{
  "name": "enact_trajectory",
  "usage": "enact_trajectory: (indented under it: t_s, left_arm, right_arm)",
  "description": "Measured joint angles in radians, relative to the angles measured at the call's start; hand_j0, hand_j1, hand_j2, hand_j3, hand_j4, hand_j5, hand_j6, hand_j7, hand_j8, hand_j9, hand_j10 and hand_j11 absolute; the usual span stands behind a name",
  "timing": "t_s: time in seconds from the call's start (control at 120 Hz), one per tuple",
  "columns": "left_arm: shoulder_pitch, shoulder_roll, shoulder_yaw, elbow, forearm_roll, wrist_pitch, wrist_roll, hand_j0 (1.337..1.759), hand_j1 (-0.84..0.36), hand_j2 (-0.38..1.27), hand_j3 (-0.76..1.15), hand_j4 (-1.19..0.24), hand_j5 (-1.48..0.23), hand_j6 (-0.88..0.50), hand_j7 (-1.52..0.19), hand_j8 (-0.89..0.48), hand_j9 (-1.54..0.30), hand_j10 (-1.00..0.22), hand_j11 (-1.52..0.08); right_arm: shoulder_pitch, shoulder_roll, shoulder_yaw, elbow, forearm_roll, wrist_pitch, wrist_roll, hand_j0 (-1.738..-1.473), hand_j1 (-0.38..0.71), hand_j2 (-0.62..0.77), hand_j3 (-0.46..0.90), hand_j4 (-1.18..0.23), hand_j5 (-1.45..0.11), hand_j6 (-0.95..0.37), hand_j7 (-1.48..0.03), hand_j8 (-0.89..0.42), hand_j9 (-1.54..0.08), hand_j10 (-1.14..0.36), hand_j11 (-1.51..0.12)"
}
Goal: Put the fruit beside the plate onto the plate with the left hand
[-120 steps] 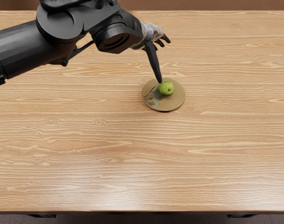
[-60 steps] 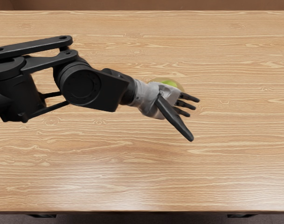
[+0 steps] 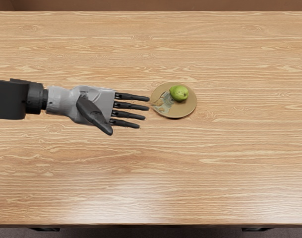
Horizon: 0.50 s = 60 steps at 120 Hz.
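I find the fruit point(image 3: 179, 92), a small round piece with yellow-green skin and a shaded underside, resting on the upper part of the round tan plate point(image 3: 184, 108), beside a greyish mark on the plate's left half. My left hand point(image 3: 93, 105) lies over the wooden table point(image 3: 151, 168) just left of the plate and apart from it. Its fingers point(image 3: 132, 97) are stretched straight toward the rim, holding nothing.

The small green fruit point(image 3: 179, 92), round and slightly glossy, sat on the plate point(image 3: 183, 110), toward its upper part. The plate, a flat tan disc with a greyish mark at its left, lay on the table point(image 3: 151, 173).
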Motion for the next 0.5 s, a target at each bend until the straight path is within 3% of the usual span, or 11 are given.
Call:
enact_trajectory:
  t_s: [0.208,0.5]
  left_arm:
    - [0.048,0.168,-0.016,0.026,-0.004,-0.079,0.0,1.658,0.35,0.0,0.0,0.0,0.0,0.0,0.0,0.0,0.0,0.0,0.0]
    - [0.125,0.291,-0.02,0.108,-0.006,-0.215,0.0,1.658,0.35,0.0,0.0,0.0,0.0,0.0,0.0,0.0,0.0,0.0,0.0]
  right_arm:
    - [0.0,0.0,0.0,0.0,0.0,0.0,0.0,-1.658,-0.31,-0.01,0.0,-0.03,-0.04,-0.03,-0.04,-0.03,-0.04,-0.03,-0.04]
    - [0.0,0.0,-0.002,0.001,0.0,0.0,0.0,-1.658,-0.31,-0.01,0.0,-0.03,-0.04,-0.03,-0.04,-0.03,-0.04,-0.03,-0.04]
